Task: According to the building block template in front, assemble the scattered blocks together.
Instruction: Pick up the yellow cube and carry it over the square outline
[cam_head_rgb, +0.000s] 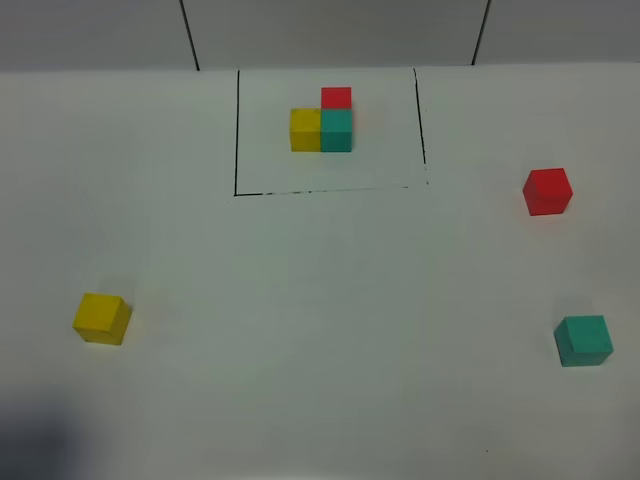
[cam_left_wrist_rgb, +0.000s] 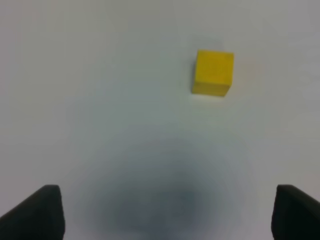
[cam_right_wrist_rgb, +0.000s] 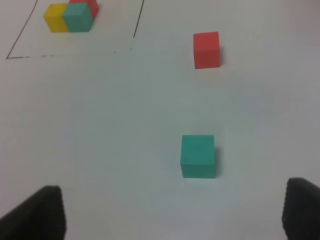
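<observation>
The building block template (cam_head_rgb: 323, 125) stands at the back middle: yellow, teal and red cubes joined in an L inside a thin black outline (cam_head_rgb: 237, 130). It also shows in the right wrist view (cam_right_wrist_rgb: 71, 16). The loose yellow cube (cam_head_rgb: 102, 318) lies at the front left, also in the left wrist view (cam_left_wrist_rgb: 213, 72). The loose red cube (cam_head_rgb: 547, 191) (cam_right_wrist_rgb: 206, 49) lies at the right. The loose teal cube (cam_head_rgb: 583, 340) (cam_right_wrist_rgb: 198, 156) lies at the front right. My left gripper (cam_left_wrist_rgb: 162, 215) is open and empty, short of the yellow cube. My right gripper (cam_right_wrist_rgb: 172, 212) is open and empty, short of the teal cube.
The white table (cam_head_rgb: 320, 300) bears all the cubes. A grey wall with dark seams (cam_head_rgb: 190, 35) runs along the back edge. A dark shadow (cam_head_rgb: 35, 440) lies at the front left corner.
</observation>
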